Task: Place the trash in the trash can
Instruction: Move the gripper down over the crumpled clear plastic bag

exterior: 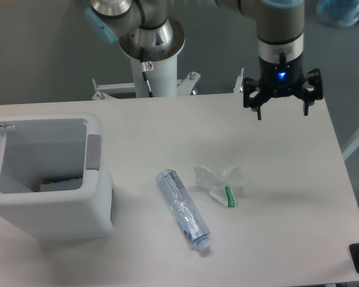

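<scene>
1. Fixed camera, the arm: the gripper (282, 110) hangs above the far right part of the table (167, 131), its two fingers spread wide apart and nothing between them.

2. Fixed camera, the trash: the crumpled wrapper (218, 181) lies near the table's middle, its green strip toward the near side. Just beside it on the left lies the squashed bottle (182, 210), slanted, cap end toward the camera. The two look apart, though barely.

3. Fixed camera, the trash can (48, 179): it stands at the left edge with its lid swung open (something pale already lies inside, too dim to name).

4. Likely risks, as I judge them:
   - The wrapper is thin and springy, so the fingers may close on a fold and lose it mid-carry.
   - The clear bottle is round and crushed, and may roll or squirt out if pinched off-centre.
   - A descent on the wrapper could nudge the bottle, they lie so near.
   - A low release might strike the can's rim.
</scene>
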`<action>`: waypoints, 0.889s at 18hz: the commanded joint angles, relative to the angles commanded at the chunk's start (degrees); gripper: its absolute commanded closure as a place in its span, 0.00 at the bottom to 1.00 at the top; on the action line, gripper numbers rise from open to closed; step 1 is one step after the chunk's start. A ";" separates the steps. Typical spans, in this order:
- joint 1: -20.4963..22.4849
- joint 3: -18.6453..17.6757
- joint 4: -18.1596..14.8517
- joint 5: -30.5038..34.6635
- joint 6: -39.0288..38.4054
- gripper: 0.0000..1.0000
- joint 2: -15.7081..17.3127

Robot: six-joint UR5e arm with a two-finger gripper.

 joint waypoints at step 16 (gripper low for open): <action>-0.70 -6.15 2.46 0.00 -25.36 0.00 -6.41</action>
